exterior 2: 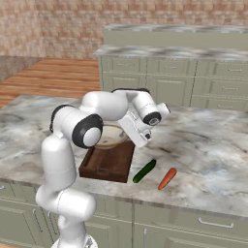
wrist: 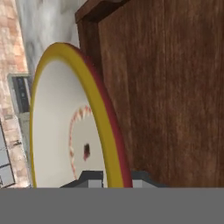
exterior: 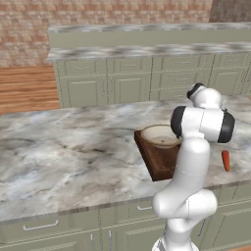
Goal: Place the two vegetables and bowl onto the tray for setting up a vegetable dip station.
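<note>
The bowl (exterior: 159,136) has a tan rim and a cream inside, and it sits over the far end of the dark wooden tray (exterior: 158,164). My gripper (wrist: 113,177) is shut on the bowl's (wrist: 57,131) rim, one fingertip (wrist: 89,177) inside and the other outside, with the tray floor (wrist: 175,87) just beyond. Whether the bowl rests on the tray or hangs just above it, I cannot tell. The green cucumber stick (exterior 2: 144,171) and the orange carrot stick (exterior 2: 167,178) lie side by side on the counter, right of the tray (exterior 2: 109,164). The carrot (exterior: 225,160) also shows past my arm.
The marble counter (exterior: 63,147) stretches wide to the left of the tray. Its front edge runs close to the tray's near end and to both vegetables. A second counter with cabinets (exterior: 132,78) stands across the aisle behind.
</note>
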